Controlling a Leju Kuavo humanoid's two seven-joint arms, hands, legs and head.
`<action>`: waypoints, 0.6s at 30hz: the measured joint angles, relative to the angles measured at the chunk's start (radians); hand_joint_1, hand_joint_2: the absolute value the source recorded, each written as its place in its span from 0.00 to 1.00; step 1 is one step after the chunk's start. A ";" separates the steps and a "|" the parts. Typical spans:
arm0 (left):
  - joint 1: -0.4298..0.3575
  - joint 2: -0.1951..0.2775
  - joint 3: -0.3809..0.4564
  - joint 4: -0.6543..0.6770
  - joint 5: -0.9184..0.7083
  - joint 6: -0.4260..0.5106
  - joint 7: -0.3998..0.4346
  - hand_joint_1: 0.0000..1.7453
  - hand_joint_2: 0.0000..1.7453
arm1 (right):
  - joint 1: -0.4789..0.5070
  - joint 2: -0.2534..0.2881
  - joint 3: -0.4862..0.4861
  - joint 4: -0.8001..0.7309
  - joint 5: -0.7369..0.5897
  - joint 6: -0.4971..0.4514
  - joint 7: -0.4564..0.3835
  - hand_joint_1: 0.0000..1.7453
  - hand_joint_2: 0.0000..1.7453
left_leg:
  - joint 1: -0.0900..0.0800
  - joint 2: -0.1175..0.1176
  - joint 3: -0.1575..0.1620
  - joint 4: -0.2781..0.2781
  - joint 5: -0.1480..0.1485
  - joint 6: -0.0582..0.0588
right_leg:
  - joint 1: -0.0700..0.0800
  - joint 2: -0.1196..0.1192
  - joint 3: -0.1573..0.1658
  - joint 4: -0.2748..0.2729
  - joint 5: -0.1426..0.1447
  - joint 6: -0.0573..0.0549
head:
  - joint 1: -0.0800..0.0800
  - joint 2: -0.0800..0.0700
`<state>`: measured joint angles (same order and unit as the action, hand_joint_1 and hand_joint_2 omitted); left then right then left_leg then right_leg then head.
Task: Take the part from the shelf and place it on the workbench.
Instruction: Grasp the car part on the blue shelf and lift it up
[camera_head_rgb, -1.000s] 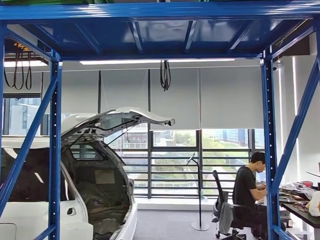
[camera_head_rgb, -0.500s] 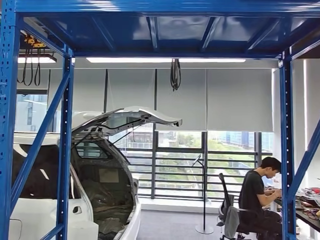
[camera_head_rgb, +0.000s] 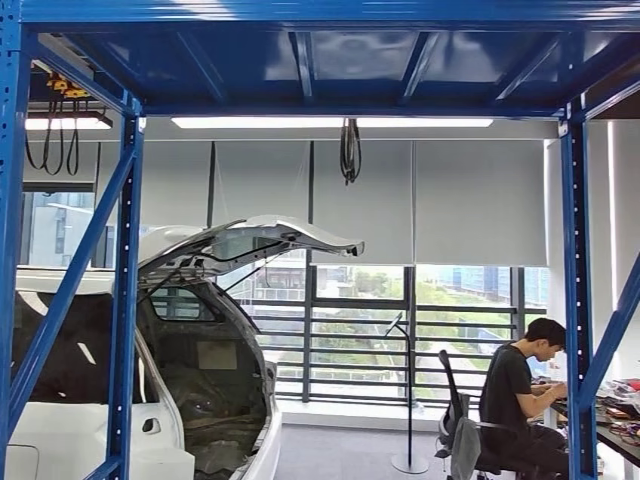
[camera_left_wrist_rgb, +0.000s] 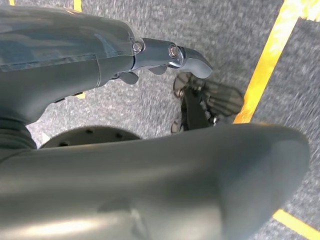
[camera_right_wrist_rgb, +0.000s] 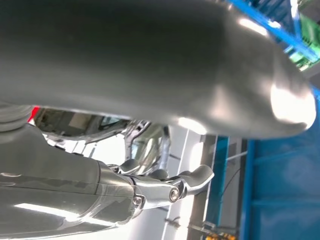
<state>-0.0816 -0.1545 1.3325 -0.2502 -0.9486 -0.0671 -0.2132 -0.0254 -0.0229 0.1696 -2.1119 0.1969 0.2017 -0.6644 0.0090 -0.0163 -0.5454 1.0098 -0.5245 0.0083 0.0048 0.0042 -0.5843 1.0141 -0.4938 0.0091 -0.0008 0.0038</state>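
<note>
My view has hardly moved since half a second ago, so the blue shelf (camera_head_rgb: 124, 290) posts and the white car (camera_head_rgb: 204, 330) sit in about the same places. I cannot see the part anywhere. My left hand (camera_left_wrist_rgb: 158, 165) hangs over grey floor with yellow lines (camera_left_wrist_rgb: 264, 65), fingers out straight, holding nothing. My right hand (camera_right_wrist_rgb: 151, 165) is up near the shelf, fingers also out and holding nothing. A person (camera_head_rgb: 521, 395) sits at a desk (camera_head_rgb: 615, 435).
</note>
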 joint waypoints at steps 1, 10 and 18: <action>0.000 0.000 0.000 0.000 0.000 0.000 0.000 0.00 0.00 | 0.000 0.000 0.000 0.000 0.000 0.000 0.000 0.00 0.00 | 0.000 0.000 0.000 0.000 0.000 0.000 | 0.000 0.000 0.000 0.000 0.000 0.000 | 0.000 0.000; 0.001 0.001 0.000 0.000 -0.005 0.000 -0.003 0.00 0.00 | 0.012 0.014 -0.005 0.004 0.003 0.012 -0.005 0.00 0.00 | 0.013 0.007 -0.097 0.145 -0.012 -0.030 | -0.019 -0.008 0.050 -0.020 -0.022 -0.008 | 0.000 0.000; 0.001 0.003 0.000 0.001 -0.006 0.001 -0.004 0.00 0.00 | 0.011 0.019 -0.007 0.005 0.003 0.015 -0.006 0.00 0.00 | 0.011 0.008 -0.044 0.020 0.030 0.010 | -0.021 -0.007 0.053 0.028 -0.079 0.038 | 0.000 0.000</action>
<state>-0.0802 -0.1516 1.3325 -0.2491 -0.9545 -0.0661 -0.2168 -0.0148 -0.0042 0.1628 -2.1069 0.2003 0.2171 -0.6702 0.0198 -0.0088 -0.5896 1.0298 -0.4949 0.0182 -0.0161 -0.0023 -0.5316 1.0425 -0.5730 0.0471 -0.0009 0.0036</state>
